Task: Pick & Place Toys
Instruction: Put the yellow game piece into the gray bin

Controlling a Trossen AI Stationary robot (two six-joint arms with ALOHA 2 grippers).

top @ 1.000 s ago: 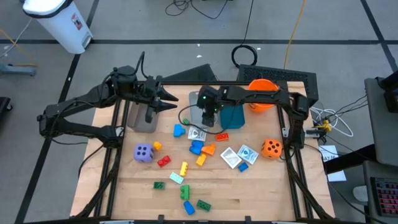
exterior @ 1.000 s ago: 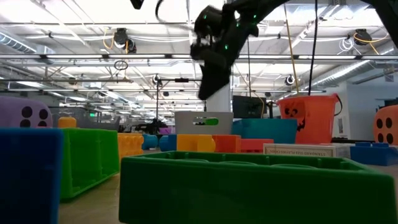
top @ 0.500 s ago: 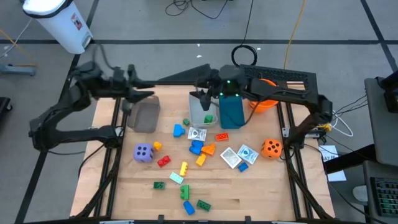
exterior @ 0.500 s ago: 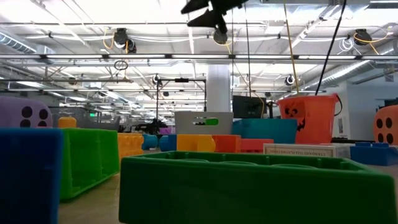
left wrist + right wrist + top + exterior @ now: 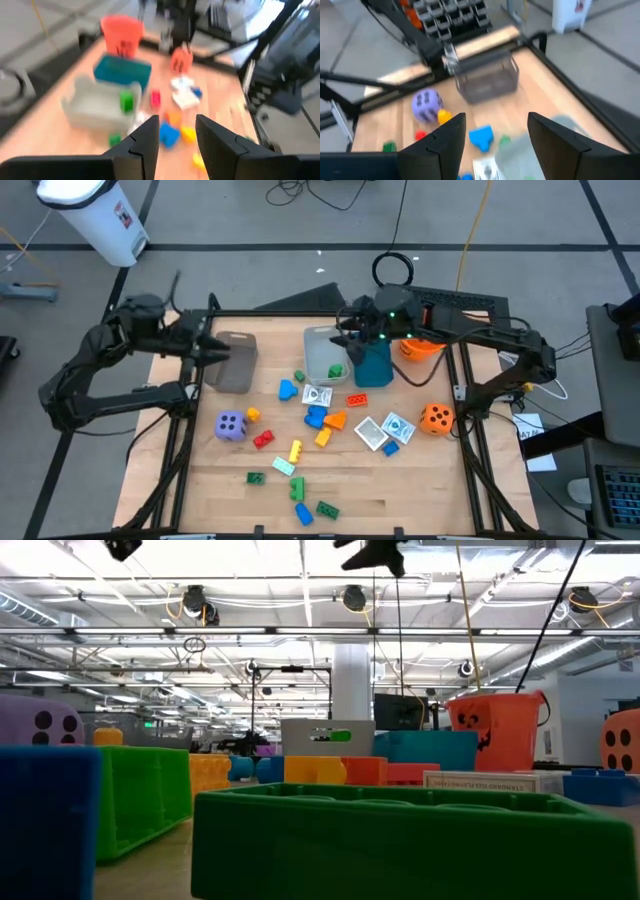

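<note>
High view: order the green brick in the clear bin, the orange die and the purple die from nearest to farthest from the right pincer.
From the right pincer, over the bins:
1. Green brick, in the clear bin just below it.
2. Orange die, toward the table's right edge.
3. Purple die, on the left half.

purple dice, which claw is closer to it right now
Left. The left claw hangs over the table's far left, by the grey bin, with the purple dice nearer the front below it. The right claw is farther, above the clear bin.
</note>
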